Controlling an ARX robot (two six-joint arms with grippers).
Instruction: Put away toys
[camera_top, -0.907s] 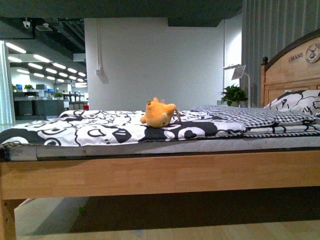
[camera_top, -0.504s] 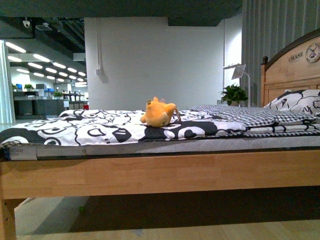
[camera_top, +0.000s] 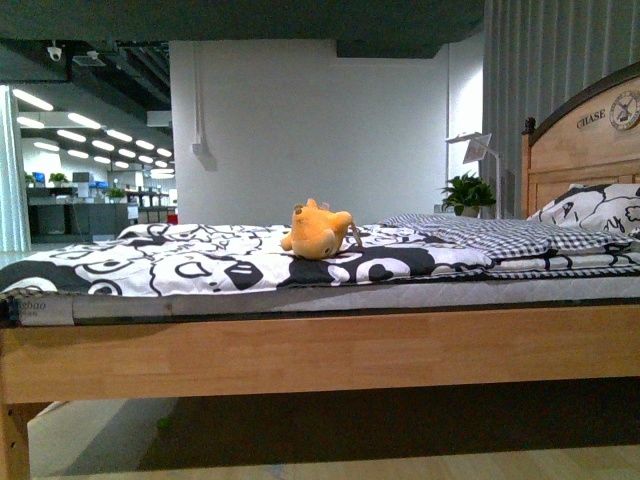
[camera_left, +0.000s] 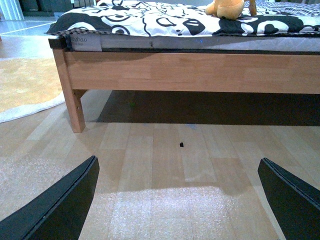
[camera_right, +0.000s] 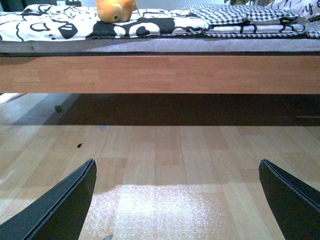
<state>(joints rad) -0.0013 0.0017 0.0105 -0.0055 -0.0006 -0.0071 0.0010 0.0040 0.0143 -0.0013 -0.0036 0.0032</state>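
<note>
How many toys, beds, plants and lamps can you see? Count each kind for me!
Plush toy: 1
Bed: 1
Potted plants: at least 3
Lamp: 1
Total: at least 6

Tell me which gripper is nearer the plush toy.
Right gripper, barely. It and the left gripper hang low over the floor before the bed, the plush toy up on the bedding between them.

1. The left end effector is just two plain matte-black fingers, wedge-shaped, tapering to pointy tips.
2. The right end effector looks like a twin: black wedges, smooth flat faces.
</note>
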